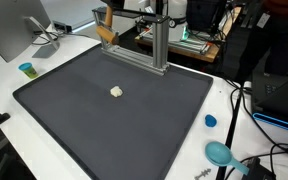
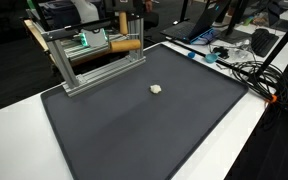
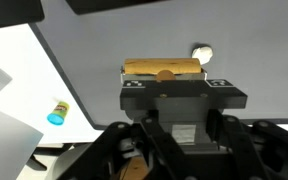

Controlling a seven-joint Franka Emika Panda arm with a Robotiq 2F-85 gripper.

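In the wrist view, a small blue-capped item (image 3: 56, 113) lies on the white bench (image 3: 14, 70) at left. At centre, the fingers (image 3: 132, 90) are clenched on a wooden bar (image 3: 164, 69), held crosswise over the dark mat (image 3: 104, 50) near the metal frame (image 2: 84, 65). A white lump (image 3: 201, 52) lies just beyond it, to the right.

**A:** So how's your pincer (image 3: 176, 86) sitting in the wrist view?

**B:** Your jaws are about half open. Your fingers (image 3: 134, 86) are level with each other and point away from the camera. Your wrist fills the bottom edge. Your arm's too hard to read in both exterior views, tbh.
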